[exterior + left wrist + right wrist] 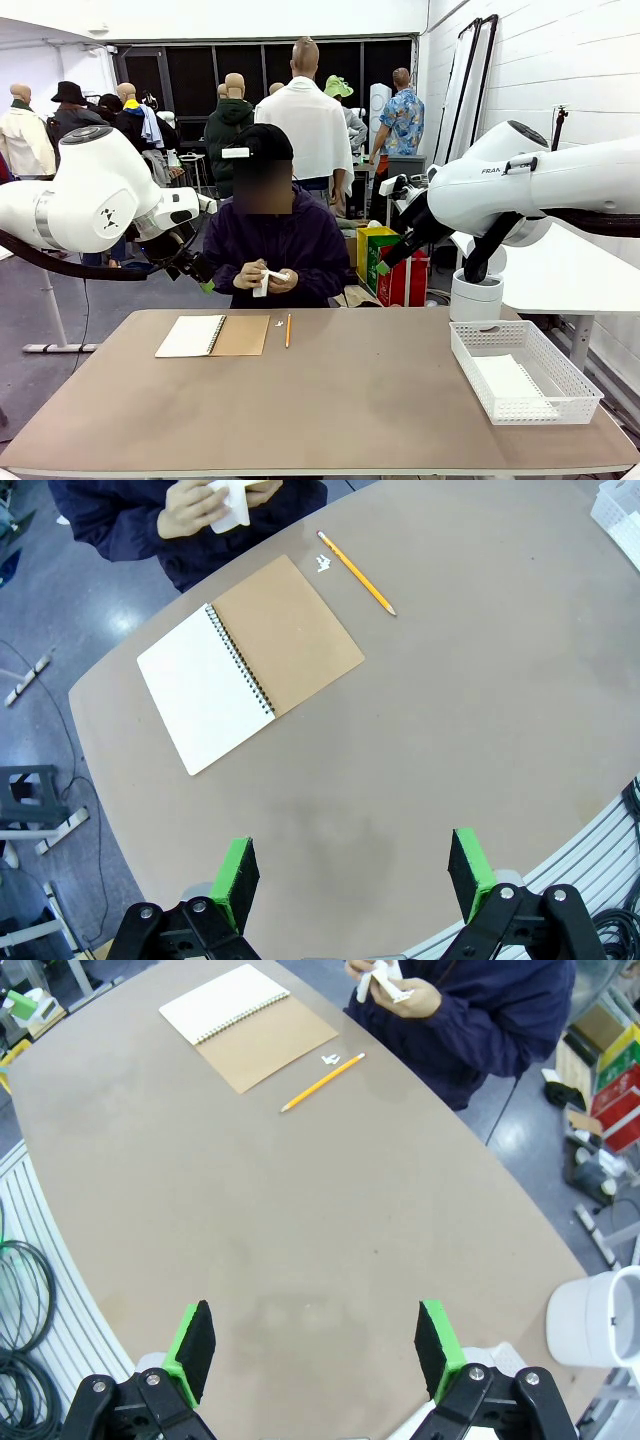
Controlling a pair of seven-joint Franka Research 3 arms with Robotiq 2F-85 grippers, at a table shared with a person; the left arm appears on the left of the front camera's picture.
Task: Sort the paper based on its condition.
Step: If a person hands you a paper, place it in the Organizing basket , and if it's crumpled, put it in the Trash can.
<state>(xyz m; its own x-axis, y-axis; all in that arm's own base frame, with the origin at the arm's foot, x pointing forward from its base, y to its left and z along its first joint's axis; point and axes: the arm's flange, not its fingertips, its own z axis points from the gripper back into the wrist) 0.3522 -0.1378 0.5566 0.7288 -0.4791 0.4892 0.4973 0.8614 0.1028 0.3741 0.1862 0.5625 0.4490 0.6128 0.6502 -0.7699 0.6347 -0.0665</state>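
Left gripper [352,865]: wide open and holding nothing, up in the air over the near left part of the tabletop [330,400].
Right gripper [315,1335]: wide open too, with nothing in it, up high above the tabletop.
White paper [262,287]: held in the person's hands [247,274], just past the far edge of the tabletop. It looks bent up small.
Flat paper [505,378]: lying in the white basket [545,410].
Basket: sits by the right edge of the tabletop.
Notebook [212,336]: lying open near the far edge, left of the middle, white page on one side and brown cover on the other.
Pencil [288,330]: yellow, just beside the brown cover.
White scrap [278,322]: tiny, between the notebook and the pencil.
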